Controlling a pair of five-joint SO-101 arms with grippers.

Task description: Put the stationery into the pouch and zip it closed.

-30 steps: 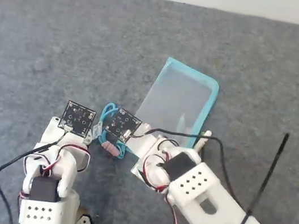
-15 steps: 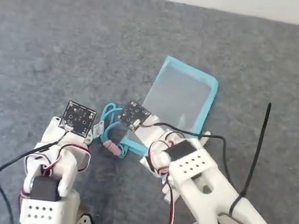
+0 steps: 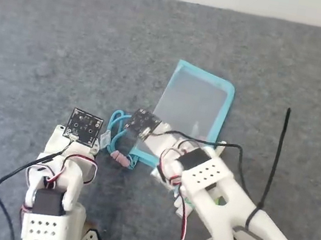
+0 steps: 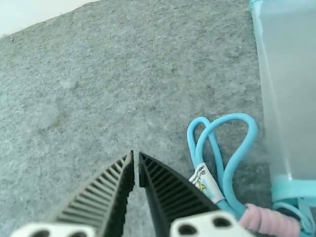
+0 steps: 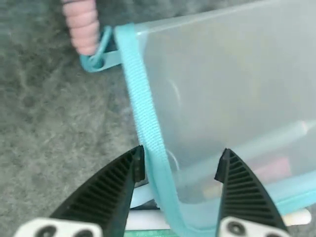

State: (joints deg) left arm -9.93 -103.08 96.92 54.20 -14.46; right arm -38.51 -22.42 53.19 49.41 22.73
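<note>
Since a second ago our right arm has swung off the cord and over the pouch's near corner, and for the last half second it has hardly shifted. Our right gripper [image 5: 182,155] hangs with its jaws spread, one on each side of the turquoise edge band of the translucent plastic pouch with turquoise trim [image 3: 194,104]. The pouch lies flat near the middle of the grey felt-covered table [image 3: 51,34]. Through its wall we see stationery pieces [image 5: 276,170], one pale and one pink. Our left gripper [image 4: 136,160] hovers over bare felt with its jaws pressed together, holding nothing. Between the two grippers lie the looped turquoise cord [image 4: 224,148] and the pink ribbed bead [image 4: 269,222], which is clipped at the pouch's corner. A thin black cable [image 3: 274,157] stands up beside our right arm.
</note>
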